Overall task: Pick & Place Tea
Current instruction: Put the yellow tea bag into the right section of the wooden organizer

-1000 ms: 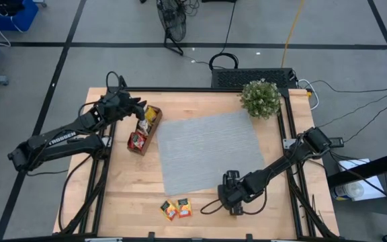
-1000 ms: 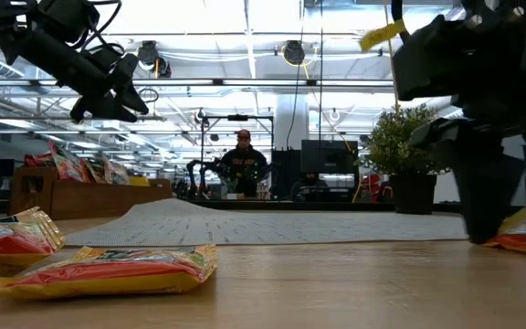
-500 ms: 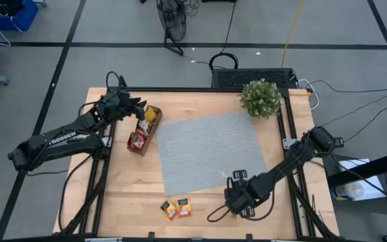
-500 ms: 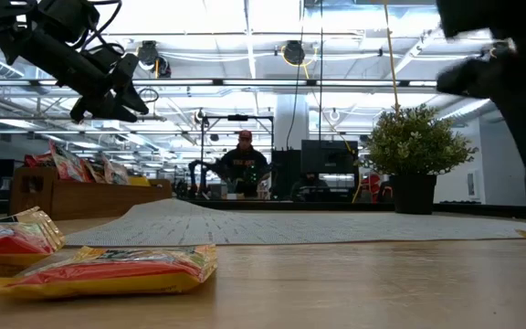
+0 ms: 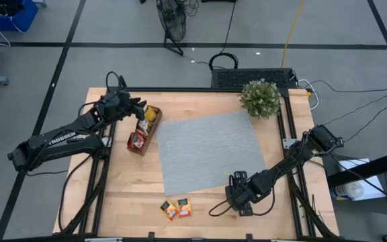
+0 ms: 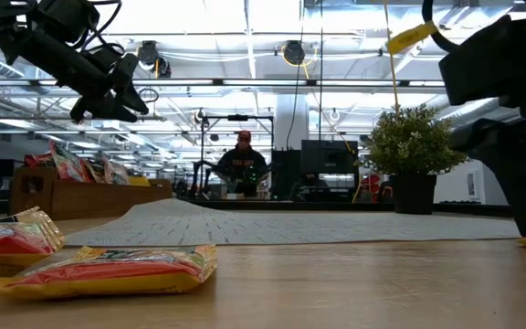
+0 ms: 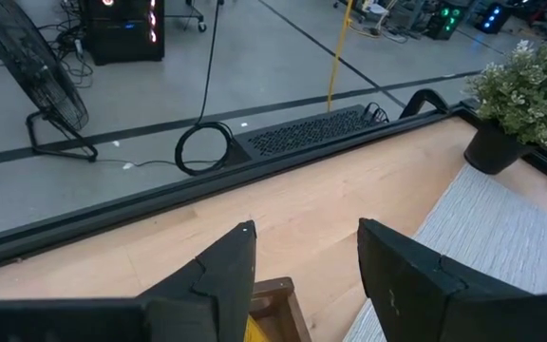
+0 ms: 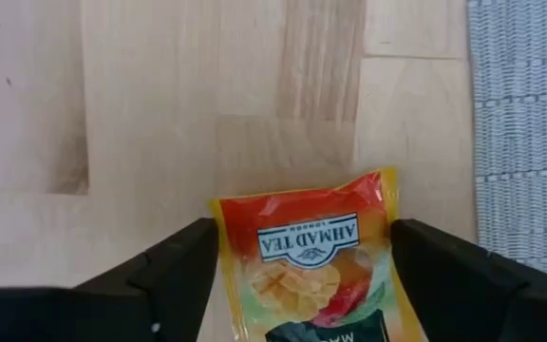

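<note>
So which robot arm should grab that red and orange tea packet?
The right: its open gripper already straddles the red-orange flat tea sachet on the wood. The left gripper hangs over the brown wooden tray.

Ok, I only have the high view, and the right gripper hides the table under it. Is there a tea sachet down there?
Observer: Yes. The right wrist view shows a red-orange sachet lying flat between the open fingers of the right gripper.
Operator: Is it on the mat?
Observer: No, it lies on bare wood beside the mat.
Operator: Is the left gripper carrying anything?
Observer: No. Its wrist view shows the left gripper open and empty, by the tray.
</note>
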Controlling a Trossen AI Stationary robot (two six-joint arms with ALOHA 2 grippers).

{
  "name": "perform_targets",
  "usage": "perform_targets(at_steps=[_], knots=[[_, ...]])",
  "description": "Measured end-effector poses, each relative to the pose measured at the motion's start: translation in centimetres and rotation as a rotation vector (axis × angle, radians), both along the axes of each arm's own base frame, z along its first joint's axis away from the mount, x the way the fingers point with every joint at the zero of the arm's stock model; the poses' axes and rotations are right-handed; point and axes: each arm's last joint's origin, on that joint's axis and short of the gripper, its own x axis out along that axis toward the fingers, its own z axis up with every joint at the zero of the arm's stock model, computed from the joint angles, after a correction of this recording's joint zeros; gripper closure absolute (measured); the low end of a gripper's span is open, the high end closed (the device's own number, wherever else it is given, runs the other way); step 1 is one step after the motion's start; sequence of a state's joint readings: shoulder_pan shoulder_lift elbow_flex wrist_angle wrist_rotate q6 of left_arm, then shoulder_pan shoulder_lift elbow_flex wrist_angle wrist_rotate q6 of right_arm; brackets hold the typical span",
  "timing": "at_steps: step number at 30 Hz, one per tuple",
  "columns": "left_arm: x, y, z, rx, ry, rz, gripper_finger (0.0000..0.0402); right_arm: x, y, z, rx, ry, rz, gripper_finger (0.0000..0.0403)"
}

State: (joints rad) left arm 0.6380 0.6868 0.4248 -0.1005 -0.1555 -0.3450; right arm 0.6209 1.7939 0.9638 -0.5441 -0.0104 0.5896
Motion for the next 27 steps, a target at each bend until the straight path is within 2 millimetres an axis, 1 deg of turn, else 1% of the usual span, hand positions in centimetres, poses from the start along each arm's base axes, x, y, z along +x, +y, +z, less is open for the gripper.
perform_targets(at_steps=[5,11,14,17,19,21,23,25,27], knots=[[0.0,0.0,0.0,0.0,0.0,0.0,0.0215,0.0,-0.1,0.0,-0.034,-0.025,-0.003,0.0156],[0.0,0.0,0.0,0.0,0.0,0.0,0.0215,0.2,-0.1,0.1,-0.058,-0.065,0.003,0.0237],[0.0,0.0,0.0,0.0,0.0,0.0,0.0215,0.8,0.1,0.6,-0.037,-0.123,0.037,0.0274],[0.0,0.0,0.0,0.0,0.0,0.0,0.0215,2.0,0.6,2.0,-0.036,-0.243,0.081,0.0303],[0.0,0.0,0.0,0.0,0.0,0.0,0.0215,2.8,0.8,2.7,-0.071,-0.353,0.142,0.0317],[0.0,0.0,0.0,0.0,0.0,0.0,0.0215,3.9,0.7,4.1,-0.126,-0.515,0.184,0.0327],[0.0,0.0,0.0,0.0,0.0,0.0,0.0215,5.4,0.5,5.9,-0.186,-0.71,0.188,0.0333],[0.0,0.0,0.0,0.0,0.0,0.0,0.0215,6.9,-0.3,6.9,-0.255,-0.842,0.179,0.0337],[0.0,0.0,0.0,0.0,0.0,0.0,0.0215,8.4,-1.8,7.5,-0.302,-0.937,0.171,0.034]])
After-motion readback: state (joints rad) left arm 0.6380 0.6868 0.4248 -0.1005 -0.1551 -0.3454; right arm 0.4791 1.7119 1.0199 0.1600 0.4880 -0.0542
